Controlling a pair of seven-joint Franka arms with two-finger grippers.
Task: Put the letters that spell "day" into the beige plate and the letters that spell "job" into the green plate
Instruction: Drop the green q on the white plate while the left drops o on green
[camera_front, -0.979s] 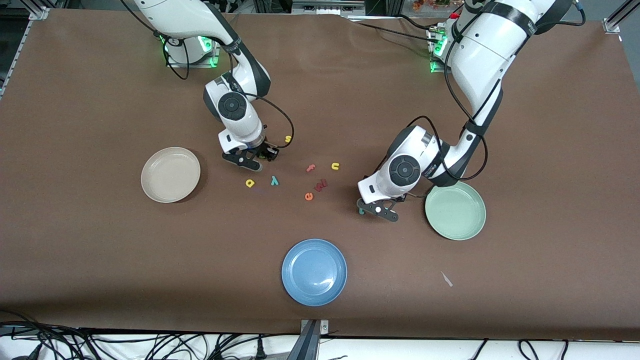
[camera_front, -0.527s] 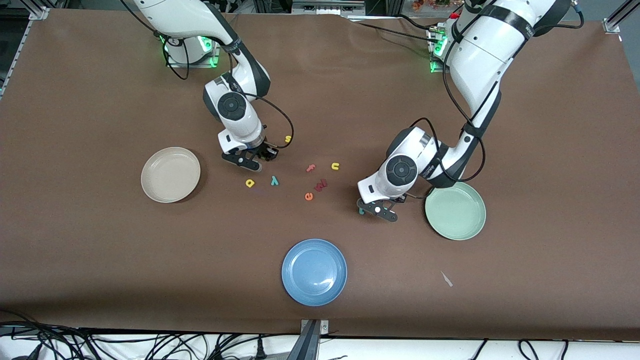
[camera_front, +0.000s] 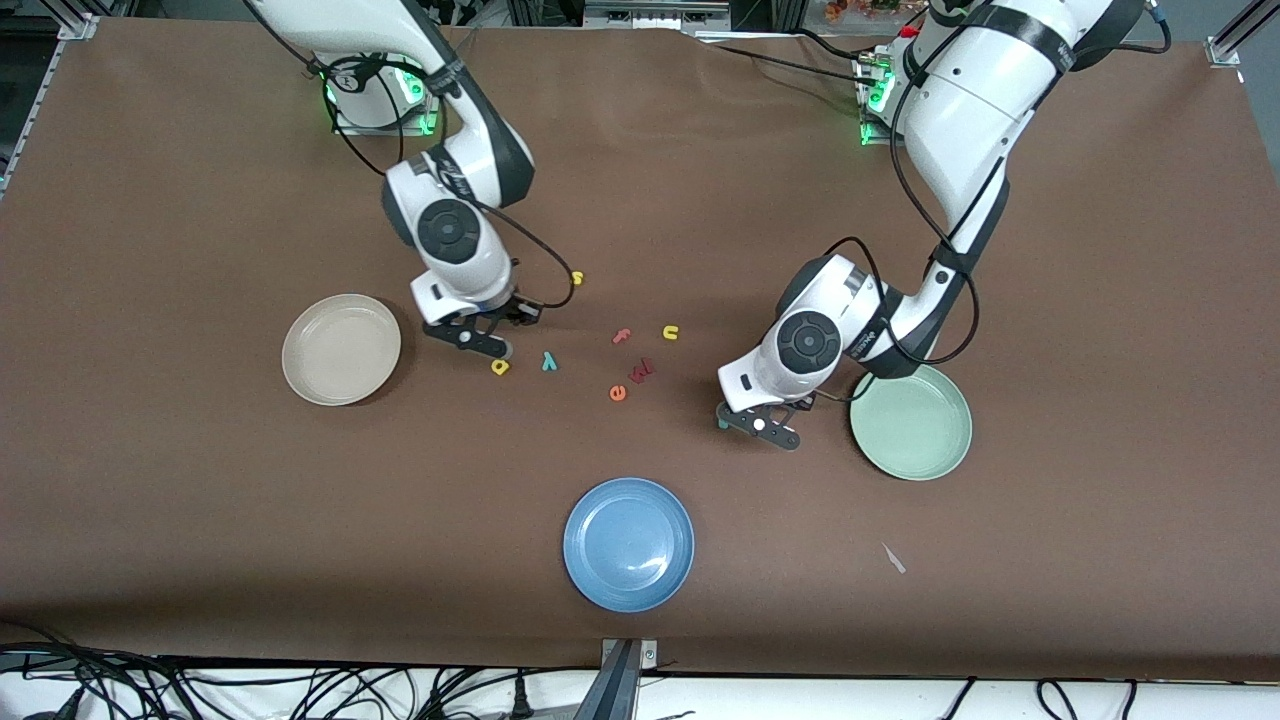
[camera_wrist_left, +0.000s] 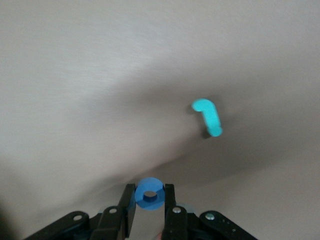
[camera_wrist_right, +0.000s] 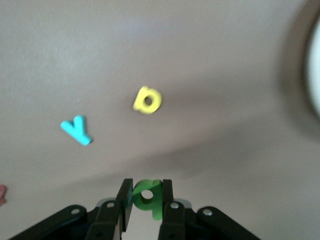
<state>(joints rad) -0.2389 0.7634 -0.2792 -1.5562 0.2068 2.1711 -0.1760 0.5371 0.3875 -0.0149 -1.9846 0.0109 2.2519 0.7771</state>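
Note:
My left gripper (camera_front: 762, 424) is shut on the blue "o" (camera_wrist_left: 150, 186), low over the table between the teal "j" (camera_wrist_left: 207, 116) and the green plate (camera_front: 911, 421). The "j" (camera_front: 722, 423) lies flat beside the fingers. My right gripper (camera_front: 478, 338) is shut on the dark green "d" (camera_wrist_right: 156, 207), held over the table between the beige plate (camera_front: 341, 349) and the yellow "a" (camera_front: 500, 367). The "a" (camera_wrist_right: 147, 100) and the teal "y" (camera_wrist_right: 76, 129) lie side by side on the table. A dark red letter (camera_front: 643, 369) rests mid-table.
Loose letters lie mid-table: an orange "e" (camera_front: 618, 393), a pink "f" (camera_front: 622, 336), a yellow "u" (camera_front: 670, 332) and a yellow "s" (camera_front: 577, 278). A blue plate (camera_front: 628, 543) sits nearest the front camera. A small scrap (camera_front: 893, 558) lies nearer the camera than the green plate.
My right gripper has shifted toward the beige plate with the "d" in it. The left fingers have closed onto the "o"; that arm barely moved.

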